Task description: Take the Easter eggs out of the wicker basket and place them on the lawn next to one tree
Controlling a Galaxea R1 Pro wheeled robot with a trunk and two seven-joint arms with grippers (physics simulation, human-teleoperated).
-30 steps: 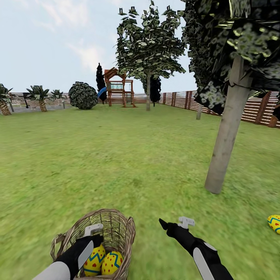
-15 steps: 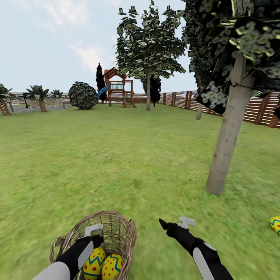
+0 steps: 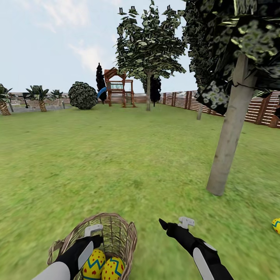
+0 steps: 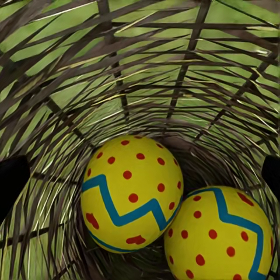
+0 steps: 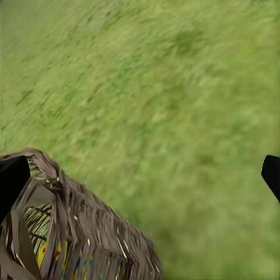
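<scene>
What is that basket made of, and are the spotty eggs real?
The basket looks like woven tan wicker: thin crossing strands with grass showing through the gaps. The eggs look like smooth, painted plastic or shell, glossy yellow with red dots; which one, the pictures leave open.

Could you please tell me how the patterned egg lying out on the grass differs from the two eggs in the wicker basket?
The lone yellow zigzag egg lies on the mottled green lawn, right of the pale grey tree trunk; the two yellow red-dotted eggs sit touching inside the tan woven wicker basket. The lone egg is cut by the picture edge; only one of the pair shows fully in the left wrist view, with the left gripper open around them. All share the same pattern.
</scene>
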